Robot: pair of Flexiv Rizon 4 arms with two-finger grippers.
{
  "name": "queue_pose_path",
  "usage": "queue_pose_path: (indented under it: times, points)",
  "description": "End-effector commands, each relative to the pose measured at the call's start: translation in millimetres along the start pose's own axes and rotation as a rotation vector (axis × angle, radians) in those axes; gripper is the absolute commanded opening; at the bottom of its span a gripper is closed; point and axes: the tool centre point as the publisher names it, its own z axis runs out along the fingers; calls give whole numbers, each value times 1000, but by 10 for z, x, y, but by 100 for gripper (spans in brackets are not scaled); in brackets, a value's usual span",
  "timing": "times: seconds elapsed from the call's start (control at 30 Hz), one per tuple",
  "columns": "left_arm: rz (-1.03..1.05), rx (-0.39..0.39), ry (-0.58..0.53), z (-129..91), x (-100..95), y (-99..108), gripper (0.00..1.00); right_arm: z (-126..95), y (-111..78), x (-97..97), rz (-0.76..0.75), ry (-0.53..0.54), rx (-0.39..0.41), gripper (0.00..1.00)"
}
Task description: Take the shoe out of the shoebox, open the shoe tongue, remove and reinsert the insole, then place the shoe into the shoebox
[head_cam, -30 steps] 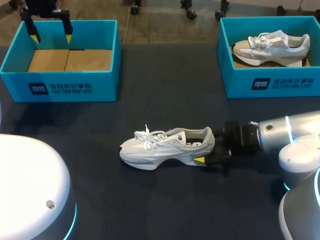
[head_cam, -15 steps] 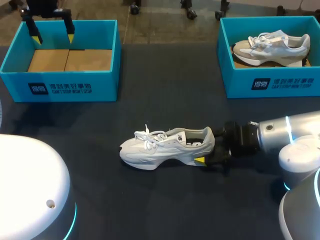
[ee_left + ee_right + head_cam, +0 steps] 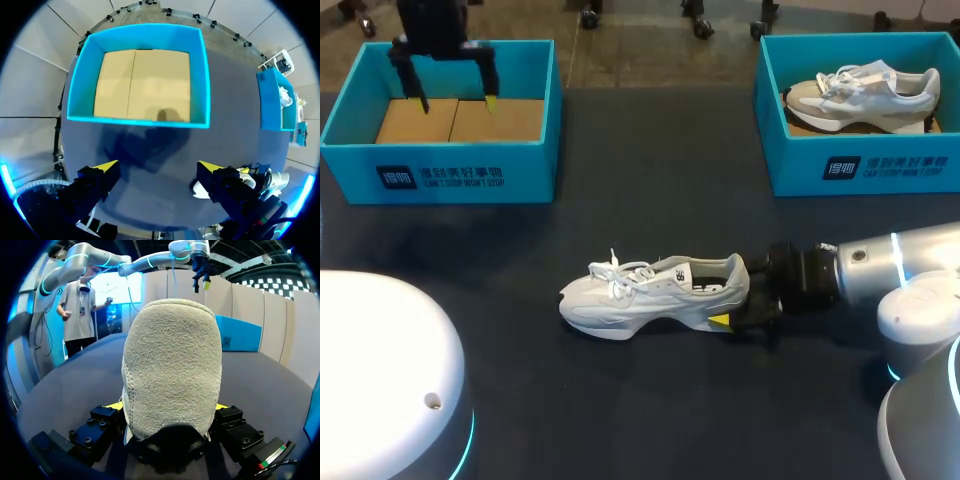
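Lying on its sole a little nearer the front edge than the middle of the dark surface (image 3: pixel 620 400), the white shoe (image 3: pixel 650 295) points its toe toward the left edge and its heel toward the right edge, laces loose over the tongue. The right arm (image 3: pixel 880 270) comes in low from the right edge, and the right jaws are clamped on the shoe's heel: one yellow fingertip (image 3: pixel 720 321) shows against the near side of the heel. In the right wrist view the grey heel (image 3: pixel 172 365) fills the gap, with a finger pressed to each side. The shoe is well apart from both boxes. Farther back, at the far left corner, an open blue shoebox (image 3: pixel 440 170) shows its bare cardboard floor (image 3: pixel 145 82). The left jaws hang high at its near side, spread wide apart and holding nothing, with the yellow fingertips (image 3: pixel 420 104) pointing down. At the far right corner stands a second blue box (image 3: pixel 860 165), and in it a beige and white shoe (image 3: pixel 865 90) lies on its sole, heel toward the right edge.
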Motion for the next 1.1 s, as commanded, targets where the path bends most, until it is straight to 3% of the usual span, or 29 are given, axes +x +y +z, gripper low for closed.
queue_pose_path:
  times: [0.03,0.67,1.1]
  points:
    - [-1,56,-44,22,212,234,100,53,-16,-15,-1,-3,2,0]
    - [-6,41,-66,160,1111,1077,100,53,-16,-15,-1,-3,2,0]
    - [15,41,-92,437,1600,1412,100,53,-16,-15,-1,-3,2,0]
